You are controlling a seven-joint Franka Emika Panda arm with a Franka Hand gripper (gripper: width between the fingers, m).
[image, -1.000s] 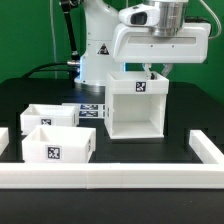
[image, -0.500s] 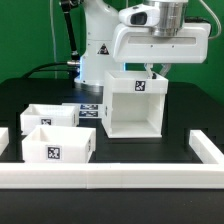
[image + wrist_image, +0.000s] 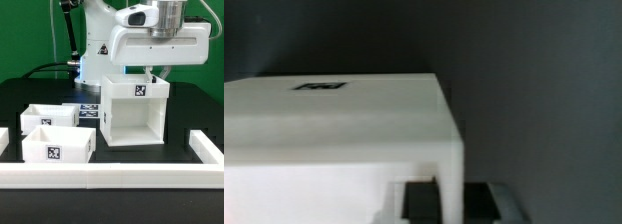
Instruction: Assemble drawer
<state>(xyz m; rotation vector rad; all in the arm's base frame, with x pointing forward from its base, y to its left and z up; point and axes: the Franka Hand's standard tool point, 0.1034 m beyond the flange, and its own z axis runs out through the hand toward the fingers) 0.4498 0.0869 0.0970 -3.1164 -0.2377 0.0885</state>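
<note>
The drawer's white cube-like shell [image 3: 134,110] stands on the black table with its open face toward the front and a tag on its upper front wall. My gripper [image 3: 152,74] comes down from above at the shell's top rear, on the exterior view's right. In the wrist view the dark fingers [image 3: 420,200] sit on either side of a thin wall of the shell [image 3: 340,130], so the gripper [image 3: 450,200] is shut on that wall. Two small shallow trays [image 3: 48,115] [image 3: 55,143] with tags lie at the exterior view's left.
The marker board [image 3: 90,110] lies flat between the trays and the shell. Long white border rails run along the front [image 3: 110,178] and up the exterior view's right side [image 3: 207,150]. The robot's base stands behind the shell.
The shell, held by my gripper, has shifted a little toward the front. The trays have not moved.
</note>
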